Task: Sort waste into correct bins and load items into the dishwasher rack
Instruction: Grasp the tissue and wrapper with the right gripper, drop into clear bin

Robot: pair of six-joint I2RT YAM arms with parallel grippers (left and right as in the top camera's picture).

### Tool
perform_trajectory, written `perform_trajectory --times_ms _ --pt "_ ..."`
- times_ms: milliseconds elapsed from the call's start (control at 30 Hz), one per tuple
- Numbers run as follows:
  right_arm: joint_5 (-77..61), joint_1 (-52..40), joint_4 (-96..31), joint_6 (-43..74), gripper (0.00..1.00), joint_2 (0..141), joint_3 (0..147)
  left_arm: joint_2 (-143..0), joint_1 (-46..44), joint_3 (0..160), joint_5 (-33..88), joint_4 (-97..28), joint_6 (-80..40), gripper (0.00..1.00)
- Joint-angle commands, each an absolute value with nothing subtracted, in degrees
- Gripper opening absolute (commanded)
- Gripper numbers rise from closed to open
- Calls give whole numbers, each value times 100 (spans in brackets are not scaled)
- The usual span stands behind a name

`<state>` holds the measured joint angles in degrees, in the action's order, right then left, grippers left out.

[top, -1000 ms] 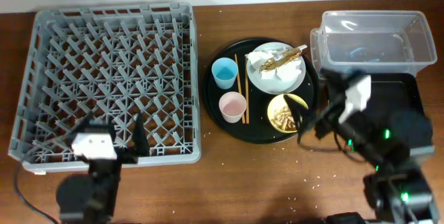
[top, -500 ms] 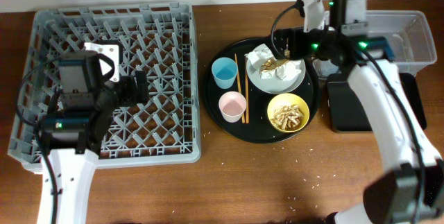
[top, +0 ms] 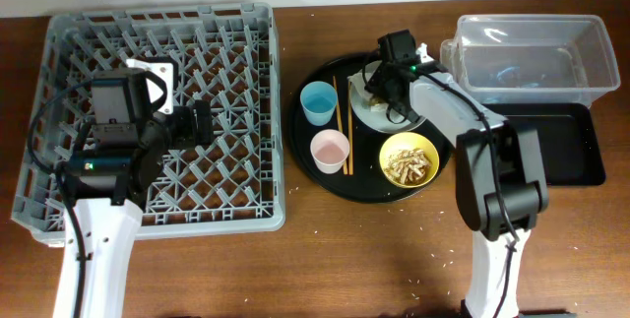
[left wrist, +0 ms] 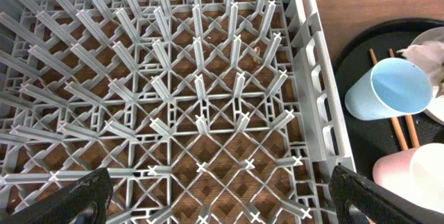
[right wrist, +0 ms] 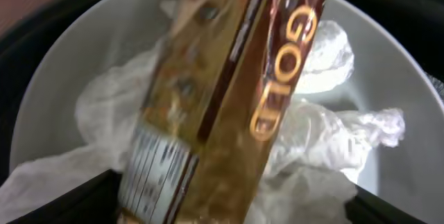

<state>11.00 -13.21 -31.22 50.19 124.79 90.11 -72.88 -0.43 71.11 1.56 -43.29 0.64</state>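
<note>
The grey dishwasher rack fills the left side. My left gripper hovers open and empty over its right half. On the round black tray stand a blue cup, a pink cup, wooden chopsticks, a yellow bowl of tan scraps and a white plate. My right gripper is low over the plate, open, its fingers on either side of the brown wrapper, which lies on crumpled white napkins.
The clear plastic tub stands at the back right, with the shallow black tray in front of it. From the left wrist, the blue cup, pink cup and chopsticks show just beyond the rack's right wall.
Both arms have come up from the table's front edge. The left one has settled over the rack. The right one swung to the plate and dropped down around the wrapper.
</note>
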Motion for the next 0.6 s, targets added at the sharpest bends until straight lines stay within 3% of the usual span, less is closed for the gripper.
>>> perform_trajectory --times_ms 0,33,67,167,233,333,433,567 --pt "1249 -1310 -3063 5148 53 12715 9091 -7317 -69 7220 178 -4320 91 99" --pt "1249 -1310 -3068 5129 25 12715 9091 -7317 -69 7220 178 -4320 91 99" --pt "1243 -1310 -3070 5127 4 12713 9094 -7317 -69 7220 178 -4320 91 99" --pt "1050 -1306 -3070 4442 4 12626 9150 -7317 -69 7220 178 -4320 91 99" --pt "947 -1293 -3352 3577 4 12167 9450 -7317 -69 7220 178 -4320 91 99" --pt "974 -1031 -4160 3319 4 11128 10138 -7317 -69 7220 178 -4320 91 99" --pt "1367 -43 -4399 3350 4 10313 10267 -7317 -69 7220 176 -4320 91 99" --pt "1455 987 -4095 3693 4 10930 10224 -7317 -69 7220 178 -4320 91 99"
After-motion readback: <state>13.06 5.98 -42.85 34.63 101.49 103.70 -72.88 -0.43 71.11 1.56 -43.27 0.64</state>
